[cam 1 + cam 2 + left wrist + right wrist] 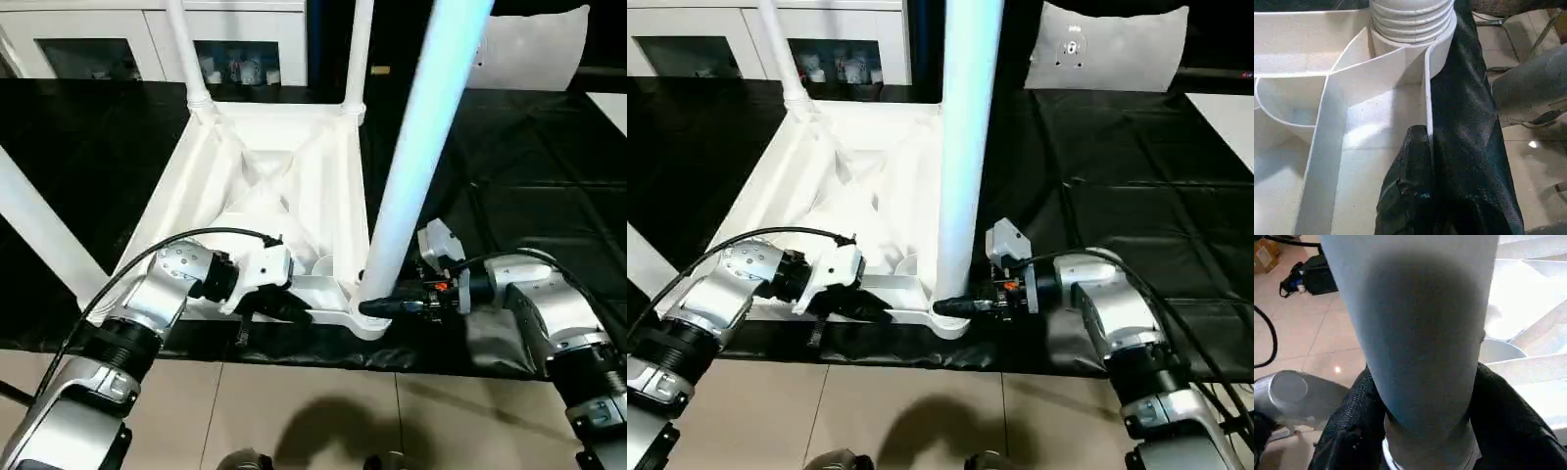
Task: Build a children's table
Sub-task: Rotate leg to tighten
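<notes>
Seating the near-right leg (pixel 416 166) in its corner socket: head views are showing the table top (pixel 265 181) lying ribs-up on the black cloth (pixel 509 157), right gripper (pixel 377 306) grasping the leg's base. Left wrist view: left gripper (pixel 1418 196) is pinching the top's near wall, clenched. Right wrist view: fingers (pixel 1508 421) are straddling the leg. Next move likely calls for twisting it home.

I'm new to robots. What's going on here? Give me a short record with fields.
Work: table top lies upside down on a black sheet
Legs: several stand in corner sockets
Near leg: upright in the near right corner
Right gripper: fingers either side of that leg's base
Left gripper: shut on the top's near rim
</notes>
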Available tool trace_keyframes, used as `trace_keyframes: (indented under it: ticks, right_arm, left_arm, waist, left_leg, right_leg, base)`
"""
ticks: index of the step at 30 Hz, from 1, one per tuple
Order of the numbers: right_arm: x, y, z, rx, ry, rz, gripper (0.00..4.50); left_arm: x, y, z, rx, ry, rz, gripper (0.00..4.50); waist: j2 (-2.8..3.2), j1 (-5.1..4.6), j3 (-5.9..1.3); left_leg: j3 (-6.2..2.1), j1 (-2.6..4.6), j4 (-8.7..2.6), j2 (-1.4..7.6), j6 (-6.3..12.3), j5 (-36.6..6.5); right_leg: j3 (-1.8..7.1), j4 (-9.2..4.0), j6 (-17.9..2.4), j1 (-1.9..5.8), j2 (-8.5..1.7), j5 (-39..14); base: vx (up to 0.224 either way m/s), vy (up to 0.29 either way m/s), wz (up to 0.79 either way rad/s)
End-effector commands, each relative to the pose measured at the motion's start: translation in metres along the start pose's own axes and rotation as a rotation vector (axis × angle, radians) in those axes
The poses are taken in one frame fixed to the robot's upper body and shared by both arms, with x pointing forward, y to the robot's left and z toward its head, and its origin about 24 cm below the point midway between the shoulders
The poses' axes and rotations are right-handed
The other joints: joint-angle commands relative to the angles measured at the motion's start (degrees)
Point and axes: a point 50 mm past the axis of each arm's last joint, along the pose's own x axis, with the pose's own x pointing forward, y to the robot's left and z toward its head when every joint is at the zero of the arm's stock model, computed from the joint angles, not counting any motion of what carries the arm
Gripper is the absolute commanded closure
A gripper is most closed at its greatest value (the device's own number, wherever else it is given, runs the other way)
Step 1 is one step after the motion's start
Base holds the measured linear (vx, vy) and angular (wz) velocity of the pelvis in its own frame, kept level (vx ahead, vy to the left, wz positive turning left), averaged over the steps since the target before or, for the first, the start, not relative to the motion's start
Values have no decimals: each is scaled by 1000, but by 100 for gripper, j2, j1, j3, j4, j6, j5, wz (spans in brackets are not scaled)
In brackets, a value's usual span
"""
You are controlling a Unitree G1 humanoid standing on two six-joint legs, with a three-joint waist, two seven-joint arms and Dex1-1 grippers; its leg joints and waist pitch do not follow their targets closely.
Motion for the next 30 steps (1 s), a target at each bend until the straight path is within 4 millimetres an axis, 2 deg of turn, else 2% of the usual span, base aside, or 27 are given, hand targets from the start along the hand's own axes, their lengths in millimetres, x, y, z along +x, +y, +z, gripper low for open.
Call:
trace_keyframes:
  ticks: [1, 5, 10, 11, 13, 14, 15, 16, 18, 19, 20, 22, 23, 25, 27, 28, 29, 30]
  right_arm:
    - [2, 1, 3, -2, -4, 52, 244]
    - [3, 3, 1, 11, 1, 75, 247]
    - [14, 8, -4, 109, -74, 12, 248]
    - [16, 9, -5, 118, -81, 1, 248]
    - [24, 11, -8, 137, -89, -70, 248]
    - [33, 12, -11, 160, -88, -137, 248]
    - [40, 11, -13, 182, -88, -200, 248]
    - [45, 11, -15, 205, -93, -241, 248]
    - [57, 10, -16, 267, -107, -332, 248]
    - [64, 9, -15, 280, -113, -378, 248]
    - [69, 8, -13, 296, -122, -425, 248]
    - [82, 1, -8, 365, -160, -550, 248]
    - [86, 0, -7, 391, -169, -591, 248]
    - [95, -7, -5, 436, -187, -695, 248]
    - [100, -13, -2, 466, -212, -790, 248]
    - [101, -15, -1, 470, -218, -811, 248]
    - [102, -17, 1, 482, -244, -840, 213]
    - [103, -19, 2, 486, -263, -856, 192]
  left_arm:
    - [9, -6, -4, 12, 49, -91, 450]
    - [7, -6, -6, 3, 53, -77, 450]
    - [10, 4, 0, -75, -7, 64, 450]
    - [10, 5, 1, -83, -14, 76, 450]
    - [12, 7, 5, -107, -41, 125, 450]
    - [16, 9, 9, -125, -66, 160, 450]
    - [19, 10, 13, -137, -84, 184, 450]
    - [21, 11, 16, -145, -95, 199, 450]
    - [28, 12, 22, -163, -117, 235, 450]
    - [32, 13, 26, -172, -128, 257, 450]
    - [37, 14, 30, -187, -136, 279, 450]
    - [47, 18, 36, -223, -142, 347, 450]
    - [50, 20, 38, -238, -141, 372, 450]
    - [56, 28, 42, -271, -145, 469, 450]
    - [59, 35, 45, -296, -148, 550, 450]
    - [59, 36, 46, -299, -147, 566, 450]
    - [59, 39, 47, -301, -148, 595, 450]
    - [58, 40, 48, -299, -148, 609, 450]
  waist:
    - [-110, -36, -400]
    - [-95, -28, -406]
    - [-95, -22, -398]
    - [-95, 1, -389]
    - [-96, -21, -373]
    - [-101, -46, -353]
    - [-111, -63, -341]
    - [-109, -90, -315]
    - [-102, -147, -288]
    - [-113, -252, -274]
    - [-77, -305, -287]
    - [-77, -412, -272]
    - [-48, -449, -279]
    - [-58, -542, -269]
    - [-40, -595, -269]
    - [-37, -621, -279]
    - [-46, -638, -284]
    - [-43, -644, -318]
  left_leg:
    - [-50, 78, -426, 345, 835, -379]
    - [-50, 81, -426, 348, 830, -402]
    - [-38, 92, -440, 360, 765, -466]
    - [-46, 99, -445, 361, 729, -527]
    - [-52, 95, -481, 360, 555, -756]
    - [-60, 91, -504, 353, 421, -931]
    - [-69, 86, -510, 332, 372, -1035]
    - [-74, 99, -535, 332, 247, -1254]
    - [-100, 100, -560, 326, 102, -1461]
    - [-147, 78, -573, 287, -41, -1821]
    - [-165, 110, -567, 280, -87, -1934]
    - [-158, 108, -568, 273, -101, -2015]
    - [-171, 113, -567, 260, -110, -2047]
    - [-170, 129, -555, 243, -99, -2194]
    - [-178, 143, -542, 224, -104, -2292]
    - [-195, 147, -557, 235, -89, -2313]
    - [-199, 122, -568, 236, -61, -2280]
    - [-182, 92, -584, 245, 20, -2070]
  right_leg:
    - [333, -322, -1623, 317, -353, -465]
    - [328, -327, -1620, 318, -356, -523]
    - [340, -345, -1637, 309, -357, -598]
    - [337, -364, -1613, 304, -364, -710]
    - [344, -407, -1485, 307, -368, -1101]
    - [348, -434, -1392, 304, -369, -1369]
    - [335, -458, -1330, 301, -368, -1585]
    - [337, -507, -1175, 294, -372, -2042]
    - [333, -527, -1047, 286, -366, -2422]
    - [298, -592, -785, 287, -372, -3031]
    - [295, -628, -691, 261, -382, -3182]
    - [307, -654, -687, 213, -356, -3137]
    - [292, -663, -664, 215, -354, -3154]
    - [279, -700, -635, 175, -340, -3255]
    - [254, -728, -591, 155, -333, -3355]
    - [250, -735, -598, 168, -338, -3222]
    - [242, -727, -607, 196, -328, -3104]
    - [262, -710, -684, 232, -337, -2705]
  base:
    - [0, 0, 0]
    - [0, 0, 0]
    - [0, 0, 0]
    - [0, 0, 0]
    - [0, 0, 0]
    - [0, 0, 0]
    - [0, 0, 0]
    - [0, 0, 0]
    - [0, 0, 0]
    - [0, 0, 0]
    - [0, 0, 0]
    - [0, 0, 0]
    - [0, 0, 0]
    - [0, 0, 0]
    - [0, 0, 0]
    - [0, 0, 0]
    - [0, 0, 0]
    - [0, 0, 0]
